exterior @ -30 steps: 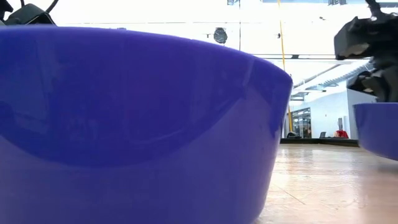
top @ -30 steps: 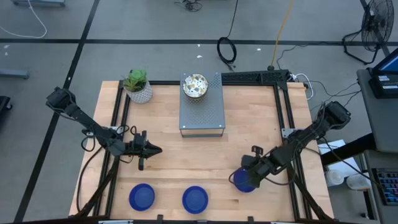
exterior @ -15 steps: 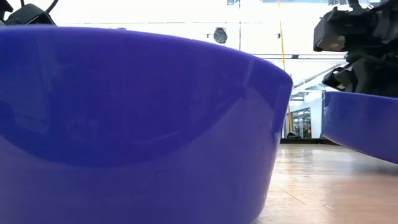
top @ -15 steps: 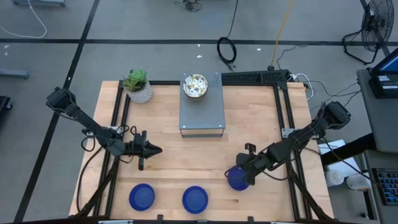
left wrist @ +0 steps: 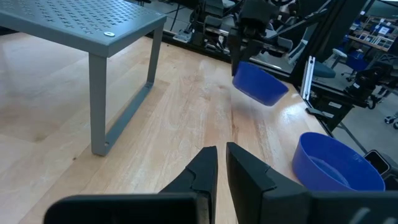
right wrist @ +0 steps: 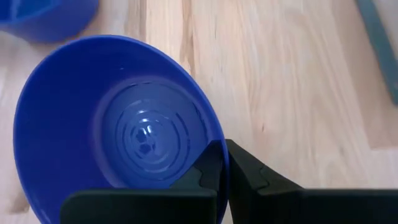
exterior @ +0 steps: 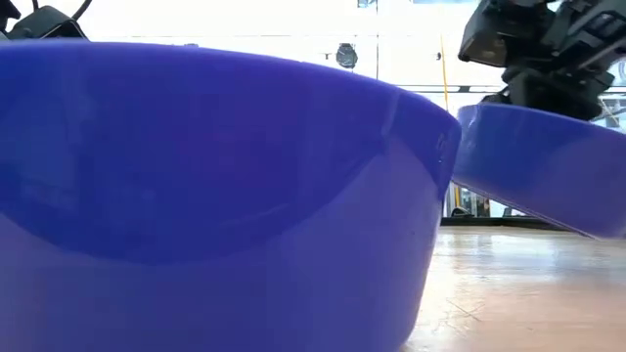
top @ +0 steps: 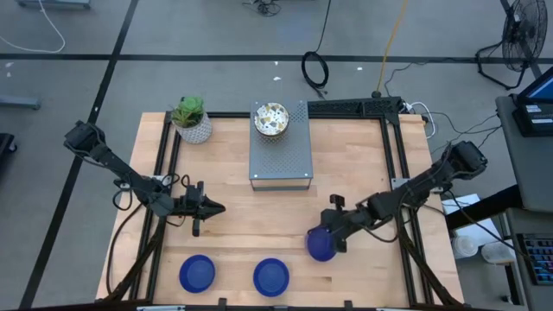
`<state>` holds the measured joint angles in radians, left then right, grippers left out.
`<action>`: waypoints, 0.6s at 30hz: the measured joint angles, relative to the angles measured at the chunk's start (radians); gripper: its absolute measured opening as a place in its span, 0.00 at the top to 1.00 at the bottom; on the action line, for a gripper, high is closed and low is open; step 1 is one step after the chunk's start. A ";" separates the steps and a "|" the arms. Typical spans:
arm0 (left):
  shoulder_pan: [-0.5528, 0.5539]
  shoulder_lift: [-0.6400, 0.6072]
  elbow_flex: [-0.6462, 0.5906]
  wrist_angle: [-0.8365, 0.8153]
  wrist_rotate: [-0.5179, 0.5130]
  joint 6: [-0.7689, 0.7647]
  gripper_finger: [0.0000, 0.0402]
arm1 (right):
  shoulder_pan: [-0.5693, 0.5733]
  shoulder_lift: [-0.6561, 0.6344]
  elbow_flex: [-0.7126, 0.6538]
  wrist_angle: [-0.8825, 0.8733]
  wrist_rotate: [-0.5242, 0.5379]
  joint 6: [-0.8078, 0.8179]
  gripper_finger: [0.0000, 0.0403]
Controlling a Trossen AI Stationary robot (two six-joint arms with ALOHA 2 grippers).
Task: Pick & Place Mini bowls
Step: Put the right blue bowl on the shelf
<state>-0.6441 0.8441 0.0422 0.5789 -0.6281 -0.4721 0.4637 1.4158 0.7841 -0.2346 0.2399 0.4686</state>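
a: where's the carried blue bowl (top: 320,246)?
b: right of bench (top: 346,173) centre, its rim pinched in the right gripper (top: 333,239), apparently tilted off the wood.
a: and the others?
b: two blue bowls (top: 271,276) lie near-left of it; left gripper (top: 218,207) idles, nearly closed, empty.

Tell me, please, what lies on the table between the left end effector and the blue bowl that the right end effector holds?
Nothing: in the high view only bare wood lies between the left end effector and the held blue bowl.
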 joint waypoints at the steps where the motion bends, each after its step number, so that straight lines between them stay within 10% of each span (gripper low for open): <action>1: 0.000 0.000 0.000 0.000 0.000 0.000 0.91 | -0.007 0.000 0.000 0.013 0.000 -0.015 0.99; 18: 0.000 0.000 0.000 0.000 0.000 0.000 0.91 | -0.119 0.000 0.000 0.158 -0.005 -0.181 0.99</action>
<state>-0.6441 0.8441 0.0422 0.5789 -0.6280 -0.4721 0.3449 1.4155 0.7841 -0.0764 0.2352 0.2872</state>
